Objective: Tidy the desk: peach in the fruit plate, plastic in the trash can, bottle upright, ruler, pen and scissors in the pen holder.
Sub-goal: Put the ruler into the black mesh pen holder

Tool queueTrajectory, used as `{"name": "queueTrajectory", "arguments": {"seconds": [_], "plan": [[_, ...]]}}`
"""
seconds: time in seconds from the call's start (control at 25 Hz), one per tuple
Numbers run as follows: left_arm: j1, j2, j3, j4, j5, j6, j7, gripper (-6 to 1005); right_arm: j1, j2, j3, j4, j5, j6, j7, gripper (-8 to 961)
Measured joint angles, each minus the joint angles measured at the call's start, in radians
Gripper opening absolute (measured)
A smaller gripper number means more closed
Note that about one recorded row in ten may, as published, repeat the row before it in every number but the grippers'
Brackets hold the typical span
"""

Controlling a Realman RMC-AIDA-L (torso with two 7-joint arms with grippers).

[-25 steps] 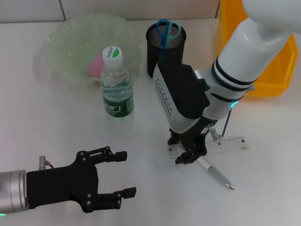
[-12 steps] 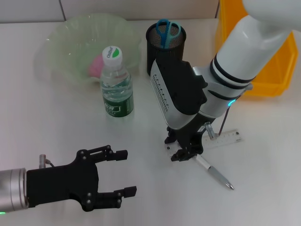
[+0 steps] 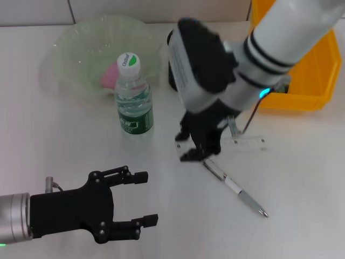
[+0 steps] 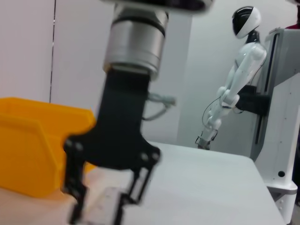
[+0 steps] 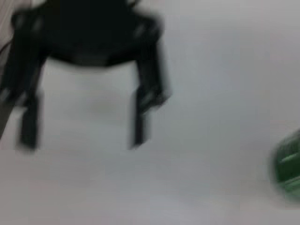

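Observation:
My right gripper [image 3: 192,151] hangs just above the table, shut on the left end of the clear ruler [image 3: 248,143], which sticks out to the right. In the left wrist view the same right gripper [image 4: 101,211] shows with the pale ruler [image 4: 107,199] between its fingers. The pen [image 3: 233,186] lies on the table just below and to the right of it. The bottle [image 3: 133,97] stands upright. A pink peach [image 3: 110,75] lies in the green fruit plate [image 3: 81,43]. The black pen holder [image 3: 171,67] is mostly hidden behind my right arm. My left gripper [image 3: 144,197] is open at the front left.
The yellow trash can [image 3: 302,86] stands at the back right, behind my right arm. The bottle sits between the fruit plate and my right gripper. Its green label [image 5: 288,168] shows at the edge of the right wrist view.
My right gripper has moved left and toward the back, rising, and the ruler has come with it. The pen has stayed on the table. The left arm has not moved.

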Motion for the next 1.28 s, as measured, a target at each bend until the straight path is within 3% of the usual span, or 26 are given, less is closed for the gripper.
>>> {"name": "queueTrajectory", "arguments": {"seconds": [0.08,0.16,0.28,0.4,0.6,0.68,0.72,0.84,0.88,1.0,1.08,1.16,1.24,1.28], "plan": [[0.0,0.0,-0.003,0.0,-0.001,0.012,0.002,799,-0.002,-0.001,0.12,-0.101,-0.026,-0.06,0.05,379],[0.0,0.0,-0.005,-0.002,-0.001,0.016,0.002,799,-0.004,-0.001,0.152,-0.137,-0.035,-0.075,0.067,379],[-0.001,-0.001,-0.003,-0.008,-0.002,0.024,0.002,799,-0.04,-0.002,0.22,-0.323,-0.08,-0.109,0.165,379],[-0.001,-0.003,-0.005,-0.021,-0.005,0.026,0.003,799,-0.067,-0.002,0.237,-0.407,-0.089,-0.103,0.203,379],[-0.012,-0.002,-0.008,-0.049,-0.032,0.02,-0.019,799,-0.114,0.0,0.317,-0.527,-0.082,-0.026,0.326,378],[-0.015,-0.002,-0.009,-0.049,-0.033,0.016,-0.02,799,-0.163,0.001,0.348,-0.561,-0.03,0.095,0.336,378],[-0.017,-0.002,-0.009,-0.049,-0.034,0.013,-0.017,799,-0.163,0.001,0.348,-0.561,-0.03,0.095,0.336,378],[-0.022,-0.001,-0.009,-0.048,-0.035,0.01,-0.01,800,-0.207,0.001,0.351,-0.551,0.032,0.239,0.331,378],[-0.029,0.0,-0.008,-0.048,-0.035,0.009,-0.011,800,-0.231,0.001,0.345,-0.525,0.081,0.343,0.311,378],[-0.034,0.001,-0.008,-0.048,-0.035,0.01,-0.016,800,-0.253,0.003,0.326,-0.49,0.137,0.438,0.264,378],[-0.037,0.002,-0.009,-0.046,-0.035,0.014,-0.02,800,-0.285,0.002,0.272,-0.419,0.247,0.6,0.198,378],[-0.037,0.002,-0.009,-0.047,-0.035,0.016,-0.02,799,-0.292,0.002,0.261,-0.397,0.283,0.635,0.177,378],[-0.037,0.002,-0.008,-0.048,-0.035,0.015,-0.023,799,-0.307,0.002,0.236,-0.34,0.41,0.723,0.091,378],[-0.037,0.002,-0.008,-0.048,-0.034,0.013,-0.027,799,-0.318,0.003,0.211,-0.28,0.559,0.785,-0.024,378]]}}
